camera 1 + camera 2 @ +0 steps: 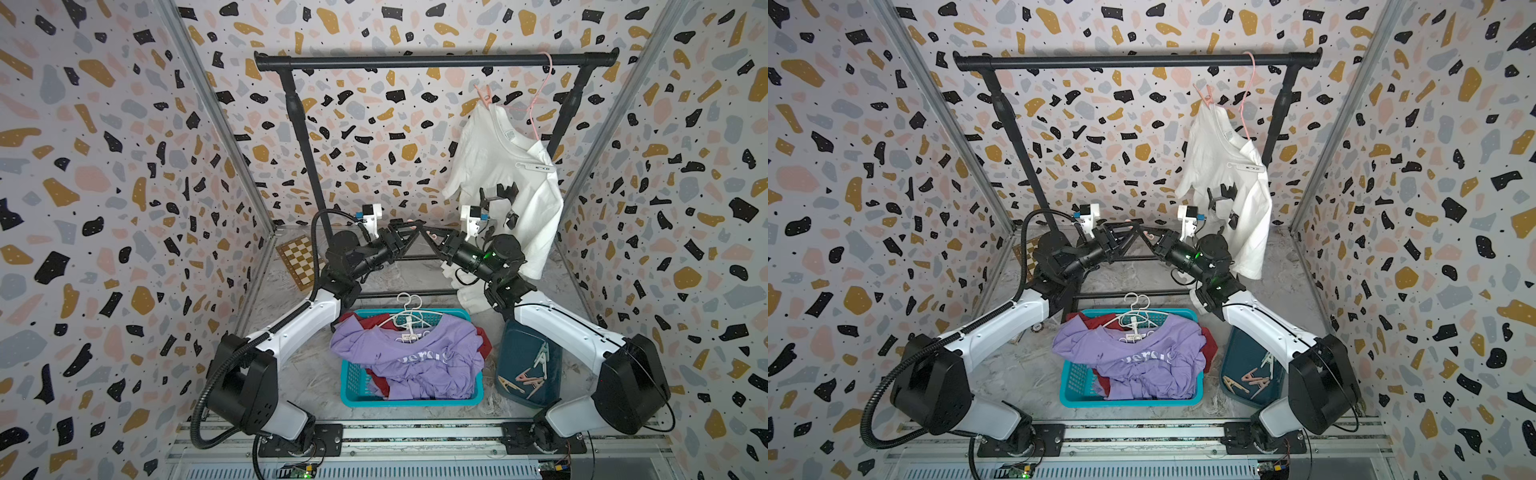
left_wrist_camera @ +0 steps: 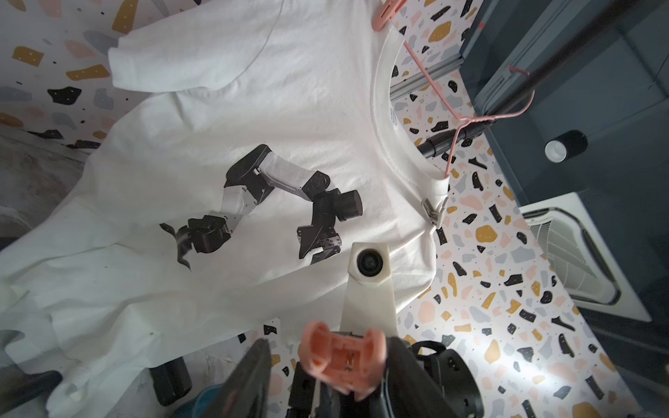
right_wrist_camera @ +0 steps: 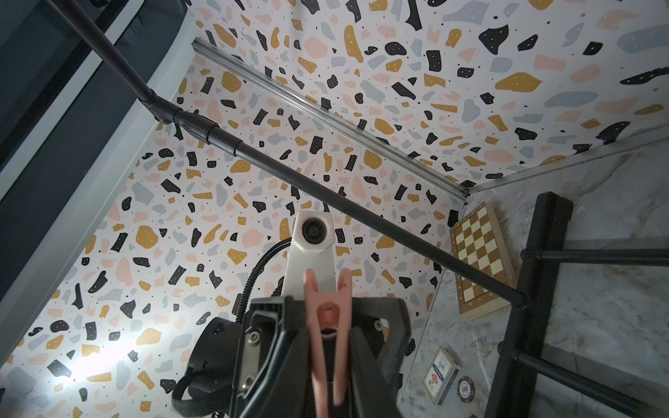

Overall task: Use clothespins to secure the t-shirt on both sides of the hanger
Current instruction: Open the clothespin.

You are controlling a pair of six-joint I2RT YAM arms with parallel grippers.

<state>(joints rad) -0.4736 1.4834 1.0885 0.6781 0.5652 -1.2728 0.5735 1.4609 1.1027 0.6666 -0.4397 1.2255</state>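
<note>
A white t-shirt [image 1: 498, 166] with a black robot-arm print hangs on a pink hanger [image 1: 533, 112] from the black rail [image 1: 415, 62]. A pink clothespin [image 1: 484, 94] grips its upper shoulder and a white one [image 1: 536, 167] lies at the lower shoulder. My two grippers meet tip to tip in mid-air, left of the shirt. The right gripper [image 3: 327, 325] is shut on the legs of a pink clothespin [image 3: 327, 300]. In the left wrist view that clothespin [image 2: 340, 358] shows end-on between the spread fingers of my left gripper [image 2: 325, 358], which is open.
A dark teal tray [image 1: 515, 353] with several loose clothespins [image 1: 528, 376] sits at the front right. A teal basket [image 1: 353, 382] at the front centre holds a purple shirt and a white hanger. A chessboard [image 1: 297, 259] lies at the back left. The rail's posts stand behind the arms.
</note>
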